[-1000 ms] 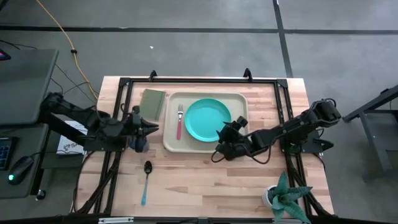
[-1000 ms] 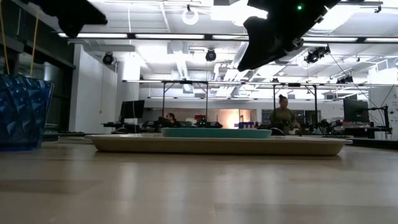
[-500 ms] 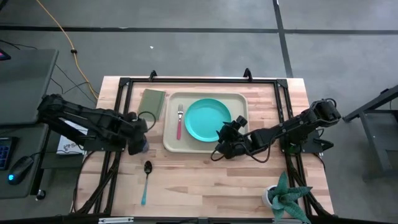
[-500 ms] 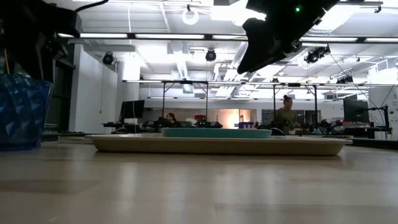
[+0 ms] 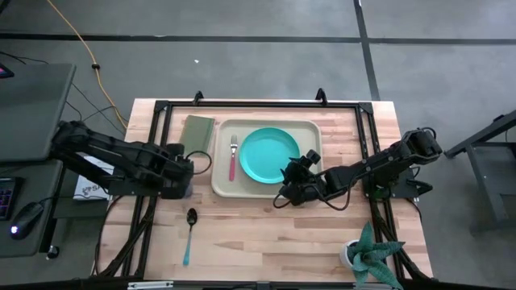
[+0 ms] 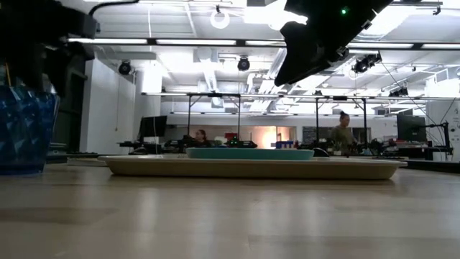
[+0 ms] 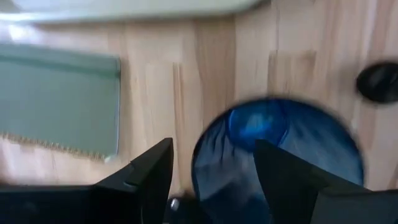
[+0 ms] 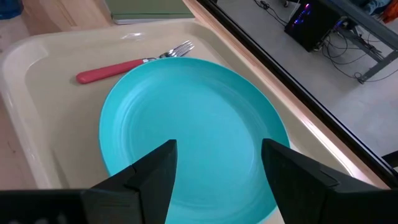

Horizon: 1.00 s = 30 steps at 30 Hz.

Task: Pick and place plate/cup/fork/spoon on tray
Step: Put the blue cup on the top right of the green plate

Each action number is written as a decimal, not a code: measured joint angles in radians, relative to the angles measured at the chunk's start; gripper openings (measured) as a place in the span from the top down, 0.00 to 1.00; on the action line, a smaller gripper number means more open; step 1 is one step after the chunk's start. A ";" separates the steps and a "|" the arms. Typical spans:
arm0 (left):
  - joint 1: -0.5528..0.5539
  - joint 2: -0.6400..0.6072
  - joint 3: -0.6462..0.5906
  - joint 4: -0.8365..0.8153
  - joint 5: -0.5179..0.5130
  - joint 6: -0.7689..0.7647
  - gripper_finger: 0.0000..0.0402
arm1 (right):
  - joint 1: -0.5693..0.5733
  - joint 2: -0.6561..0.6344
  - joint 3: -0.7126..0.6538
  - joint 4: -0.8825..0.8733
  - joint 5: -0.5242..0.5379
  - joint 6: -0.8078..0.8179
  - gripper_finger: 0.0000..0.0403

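The dark-blue cup [image 7: 273, 143] stands upright on the wood, left of the tray [image 5: 222, 187]. My left gripper [image 7: 211, 180] is open and points down over the cup's rim [image 7: 198, 155]: one finger is outside the wall, the other over the opening. The teal plate [image 5: 270, 155] and the pink-handled fork [image 5: 233, 159] lie in the tray. The spoon [image 5: 189, 232] lies on the table near the front edge. My right gripper [image 5: 284, 196] hovers open above the tray's near right corner, its fingers [image 8: 146, 180] over the plate's edge. My left gripper comes at the cup from above with its fingers [image 7: 152, 174] on either side of the rim on the cup's one side. Whether a finger touches the wall, I cannot tell. The cup stands on its base on the table [image 6: 25, 169].
An olive-green flat rectangle [image 5: 197, 133] lies left of the tray at the back. A potted plant [image 5: 371, 258] stands at the near right corner. Black frame rails [image 5: 258, 103] run along the table's far and side edges. Bare wood lies in front of the tray.
My left gripper has tipped to point down and has come down over the cup, drawing back slightly toward the table's left edge. The cup, tray, plate and fork have stayed in place.
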 joint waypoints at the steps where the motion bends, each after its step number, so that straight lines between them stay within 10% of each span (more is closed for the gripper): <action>1: 0.000 0.015 0.000 -0.013 0.001 0.010 0.50 | 0.000 0.000 0.000 0.000 0.000 0.000 0.44; 16: 0.040 0.224 0.000 0.006 0.012 0.183 0.53 | 0.000 0.000 0.000 0.000 0.000 0.007 0.44; 25: 0.086 0.236 0.007 0.056 0.085 0.254 0.96 | 0.000 0.000 0.000 0.000 0.000 0.007 0.44; 30: 0.128 0.226 0.110 0.061 0.014 0.266 0.99 | 0.001 0.000 0.000 0.000 0.006 -0.017 0.44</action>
